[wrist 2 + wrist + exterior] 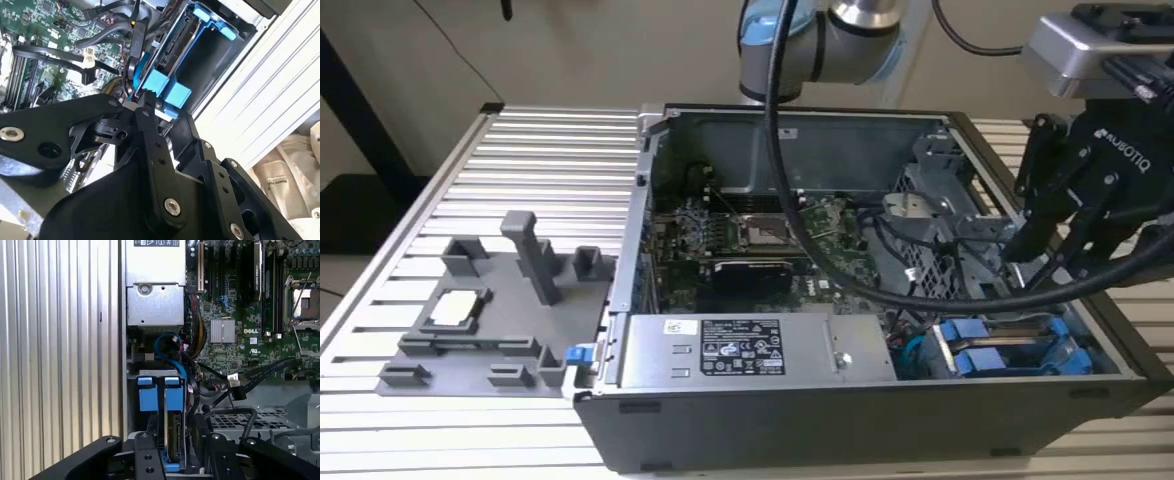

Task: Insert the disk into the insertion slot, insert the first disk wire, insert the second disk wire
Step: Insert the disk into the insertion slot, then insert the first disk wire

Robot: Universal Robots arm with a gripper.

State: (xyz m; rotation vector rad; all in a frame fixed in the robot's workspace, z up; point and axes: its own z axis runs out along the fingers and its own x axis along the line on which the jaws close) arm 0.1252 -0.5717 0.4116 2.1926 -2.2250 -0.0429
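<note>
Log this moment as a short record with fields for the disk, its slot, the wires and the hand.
disk: silver-grey hard drive in bright blue plastic carrier, sitting in its bay
slot: grey sheet-metal drive cage bay, second blue-fronted carrier alongside
wires: black cable with connector loose over green motherboard, apart from the disk
hand: black robot hand poised over the cage

The disk (173,440) (edge-on, blue-fronted) sits in the insertion slot (158,373) — gripper (180,440) partly open above it.
</note>
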